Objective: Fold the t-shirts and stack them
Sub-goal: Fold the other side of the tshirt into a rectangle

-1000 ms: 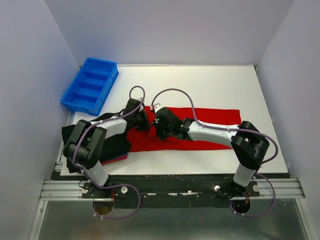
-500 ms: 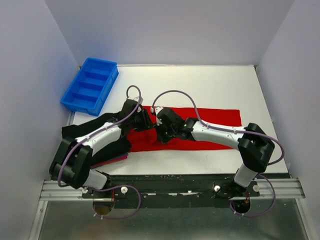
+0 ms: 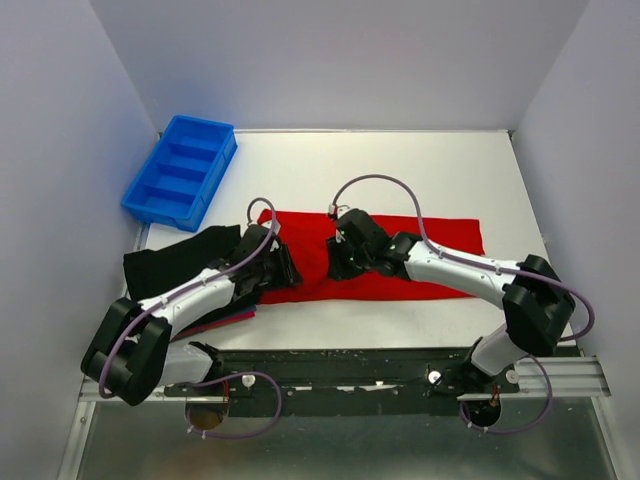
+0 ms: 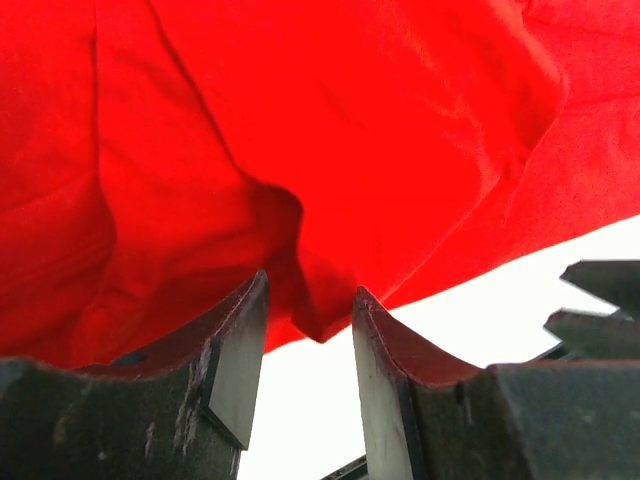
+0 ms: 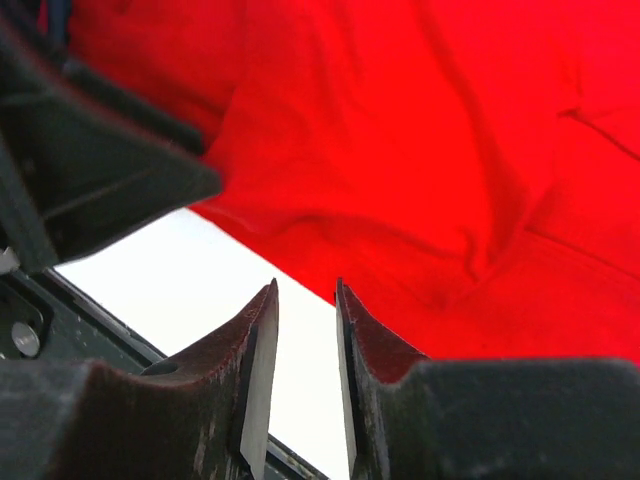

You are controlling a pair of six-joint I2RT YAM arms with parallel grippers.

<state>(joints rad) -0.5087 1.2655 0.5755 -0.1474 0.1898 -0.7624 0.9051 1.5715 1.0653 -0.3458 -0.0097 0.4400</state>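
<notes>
The bright red t-shirt [image 3: 410, 250] lies flat as a long folded band across the middle of the table. My left gripper [image 3: 283, 266] hovers over its near-left edge. In the left wrist view that gripper [image 4: 310, 292] is open, and a corner of the red cloth [image 4: 300, 150] ends at its fingertips without being pinched. My right gripper [image 3: 336, 262] is over the band's near edge. In the right wrist view it [image 5: 306, 288] is open with nothing between its fingers, the red cloth [image 5: 420, 140] just beyond. A black t-shirt [image 3: 170, 262] lies at the left on a dark-red one [image 3: 228, 318].
A blue compartment bin [image 3: 180, 170] stands at the back left. The two grippers are close together near the shirt's left end; the left gripper's body [image 5: 90, 170] fills the upper left of the right wrist view. White table [image 3: 400, 170] lies behind the shirt.
Both grippers opened and let go of the red shirt. The left arm drew back toward the near left and the right gripper shifted right. The bunched left end now lies flat.
</notes>
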